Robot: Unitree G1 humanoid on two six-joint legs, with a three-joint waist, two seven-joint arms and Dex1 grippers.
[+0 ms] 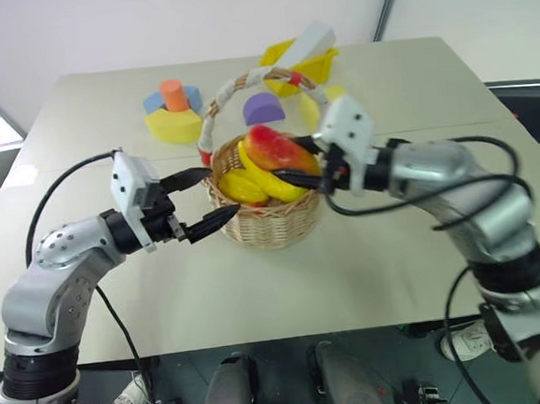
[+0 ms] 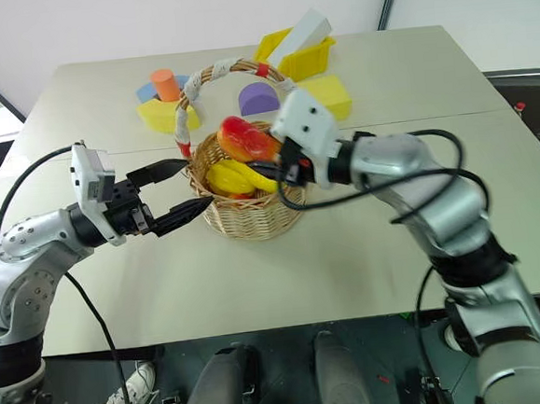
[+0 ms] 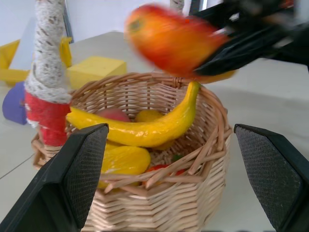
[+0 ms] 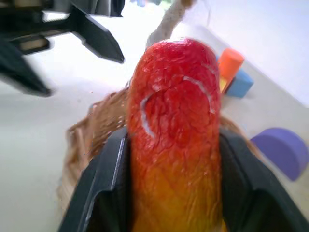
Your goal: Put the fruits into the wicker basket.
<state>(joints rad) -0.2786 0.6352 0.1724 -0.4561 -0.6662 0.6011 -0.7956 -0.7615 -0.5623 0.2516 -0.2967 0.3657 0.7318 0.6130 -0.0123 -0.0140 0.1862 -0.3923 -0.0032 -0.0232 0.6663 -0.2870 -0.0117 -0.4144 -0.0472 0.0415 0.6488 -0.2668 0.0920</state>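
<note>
Nearest, the left claw (image 1: pixel 197 205) stands spread and empty just beside the wicker basket (image 1: pixel 270 223) on the surface (image 1: pixel 369 269). Over the basket's mouth the right claw (image 1: pixel 297 160) pinches the red-and-yellow mango (image 1: pixel 280 149), above the banana (image 3: pixel 145 129) and other fruits inside. Risk: released off-centre, the mango could strike the handle (image 1: pixel 215 116) or rim and roll out.

Red-and-yellow mango (image 4: pixel 175 140); tan wicker basket (image 3: pixel 159 212) (handle white, red-banded).
</note>
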